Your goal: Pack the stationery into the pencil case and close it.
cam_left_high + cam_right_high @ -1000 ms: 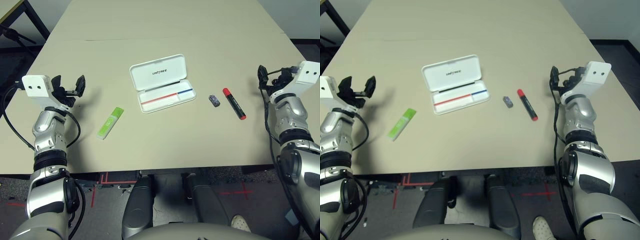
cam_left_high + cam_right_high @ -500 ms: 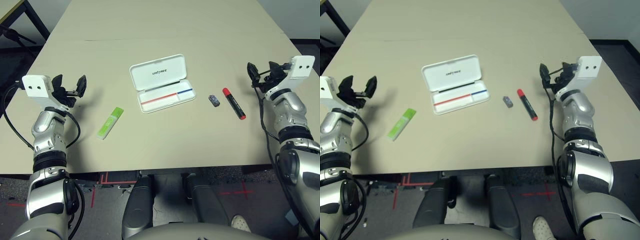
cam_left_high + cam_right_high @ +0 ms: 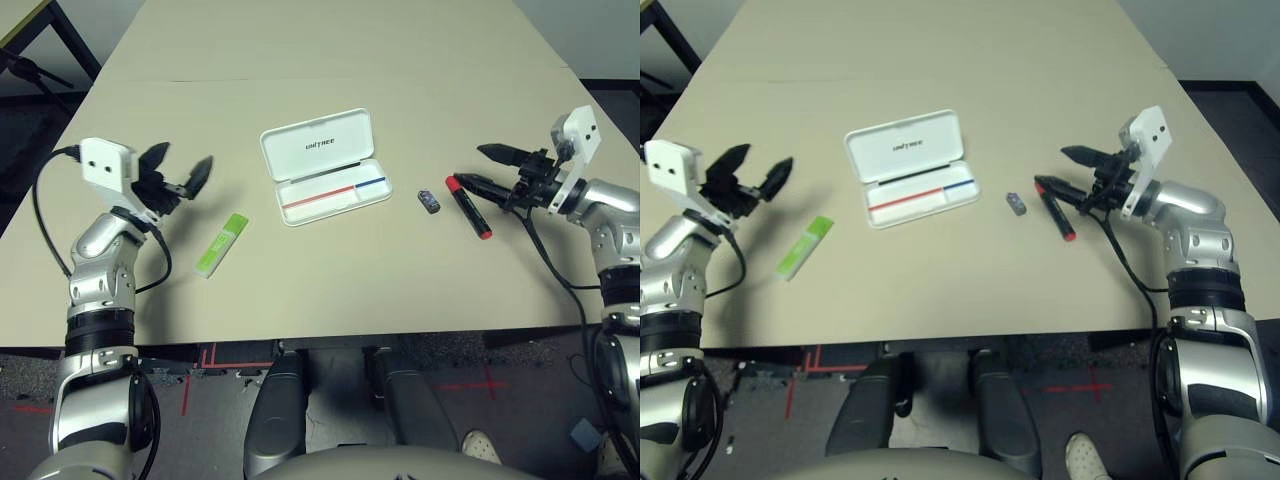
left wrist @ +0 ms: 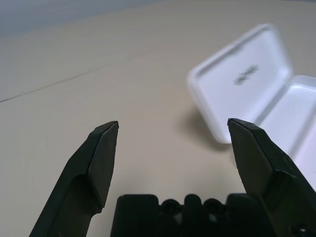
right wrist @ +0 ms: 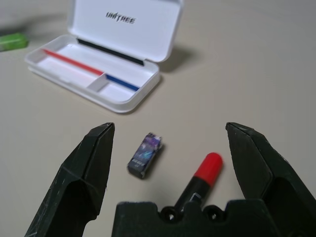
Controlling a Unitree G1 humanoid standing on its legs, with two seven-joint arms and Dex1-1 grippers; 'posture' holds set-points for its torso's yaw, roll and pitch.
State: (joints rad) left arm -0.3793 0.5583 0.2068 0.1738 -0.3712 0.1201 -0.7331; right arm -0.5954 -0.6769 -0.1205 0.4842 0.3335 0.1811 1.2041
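Can see the white pencil case [image 3: 325, 166] well in from the near edge of the table [image 3: 400, 290], lid raised, hinge side towards the far edge. Can read "UNITREE" in dark capitals inside the lid [image 5: 123, 24]. Can make out a red-and-blue line [image 5: 94, 69] along the tray, and nothing packed in there.

Just to the right of the case, see the small dark eraser [image 5: 145, 155], with purple and blue printing too small to read. Next to that, see the red-and-black marker [image 3: 468, 207], slanting with one red end towards the near edge; cannot read the pale lettering.

To the left of the case and closer to the near edge, see the green highlighter [image 3: 222, 246], green end towards the far edge; cannot make out any words.

See the right gripper [image 5: 170, 126] wide open over the marker, one finger across its upper end, gripping nothing; cannot tell about contact. See the left gripper [image 4: 173, 121] wide open too, empty, above the table towards the left edge, near the highlighter.
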